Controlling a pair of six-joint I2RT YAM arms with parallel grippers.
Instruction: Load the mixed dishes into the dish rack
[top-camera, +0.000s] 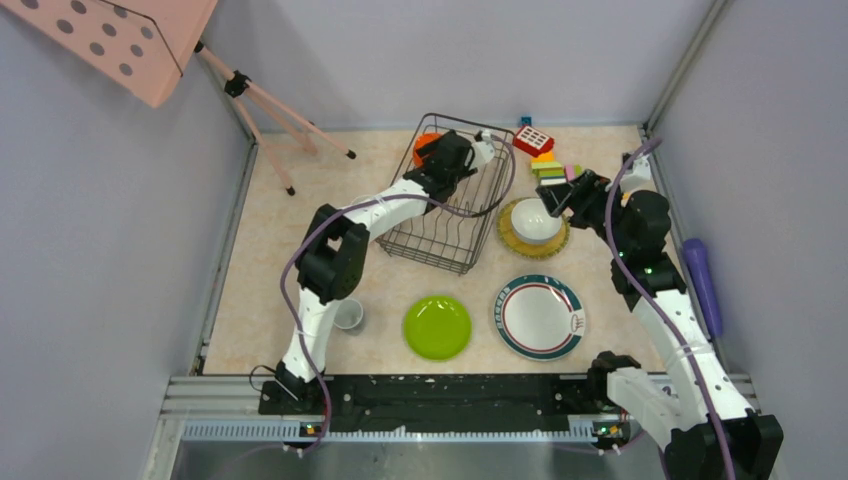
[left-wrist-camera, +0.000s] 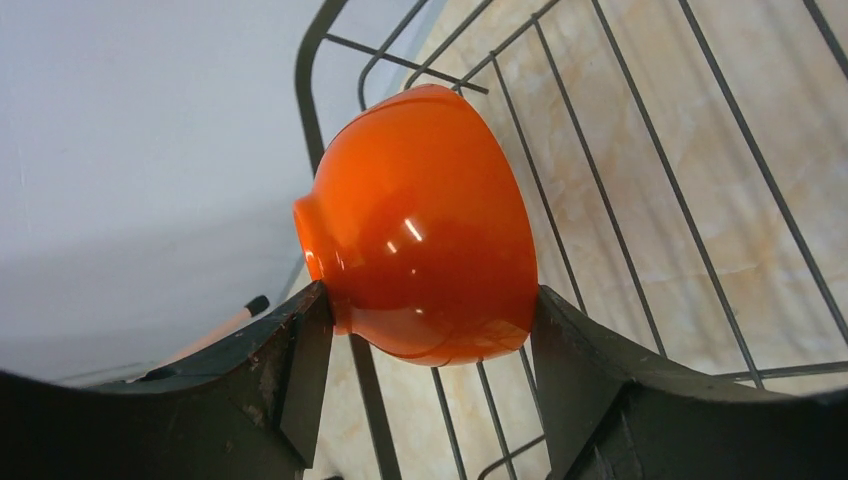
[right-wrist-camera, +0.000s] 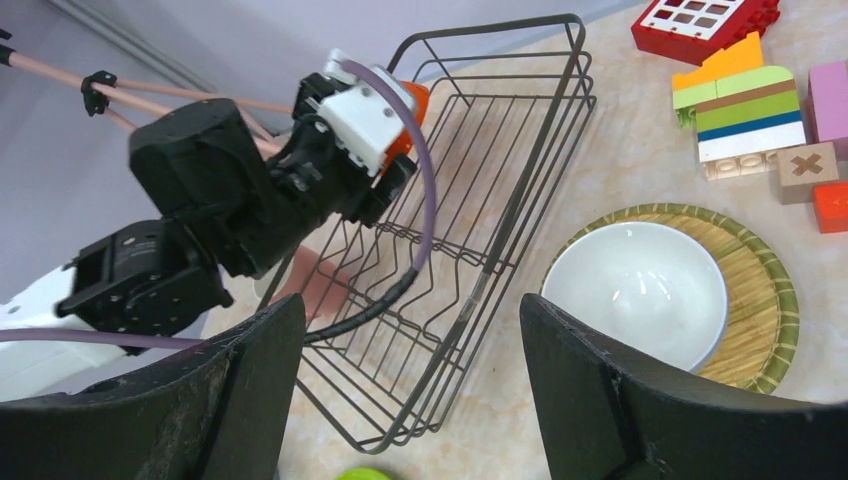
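Observation:
The dish rack (top-camera: 455, 215) stands at the back middle, and its wires (left-wrist-camera: 640, 200) fill the left wrist view. My left gripper (top-camera: 447, 158) is inside the rack's far corner, shut on the orange bowl (left-wrist-camera: 425, 225), which lies on its side with both fingers touching it. My right gripper (top-camera: 558, 198) hangs open and empty (right-wrist-camera: 410, 305) over the table, near a whitish bowl (right-wrist-camera: 635, 290) that sits on the straw mat (right-wrist-camera: 765, 300). The lime-green plate (top-camera: 437, 327) and the white rimmed plate (top-camera: 540, 317) lie in front. A small whitish cup (top-camera: 348, 315) stands beside the left arm.
Colourful toy blocks (top-camera: 540, 150) lie behind the mat, close to my right gripper. The pink tripod stand (top-camera: 270, 110) is at the back left. A purple object (top-camera: 700, 280) lies along the right wall. A pink shape (right-wrist-camera: 315, 285) shows through the rack's wires.

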